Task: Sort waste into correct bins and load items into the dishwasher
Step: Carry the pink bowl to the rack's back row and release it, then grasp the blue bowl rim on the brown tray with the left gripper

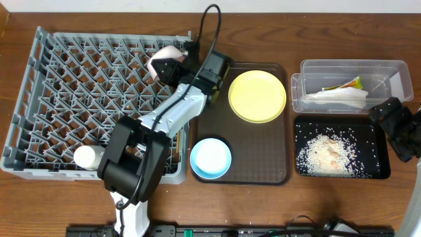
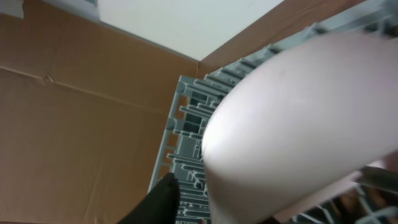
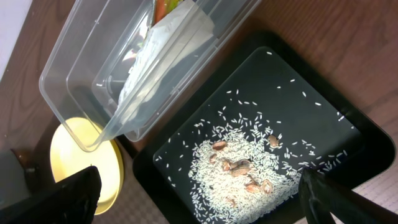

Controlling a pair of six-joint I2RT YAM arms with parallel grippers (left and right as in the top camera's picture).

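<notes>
Wooden table (image 1: 263, 39) | left gripper (image 1: 166, 66) at white bowl (image 1: 170, 51) — over dish rack (image 1: 79, 85)

white bowl (image 2: 298, 124): blurred, cropped | left claw (image 1: 166, 64): grip unclear | yellow plate (image 3: 87, 165): partly covered

The left arm (image 1: 141, 155) enters at 6 o'clock in the overhead view and stretches toward 1 o'clock, elbow bent and wrist turned over. The left gripper (image 1: 168, 66) is at its far end. Only one dark finger (image 2: 160, 200) shows, so its jaws cannot be judged. The right arm (image 1: 406, 137) enters at 3 o'clock. The right gripper (image 3: 199, 180) points down, fingers spread wide.
</notes>
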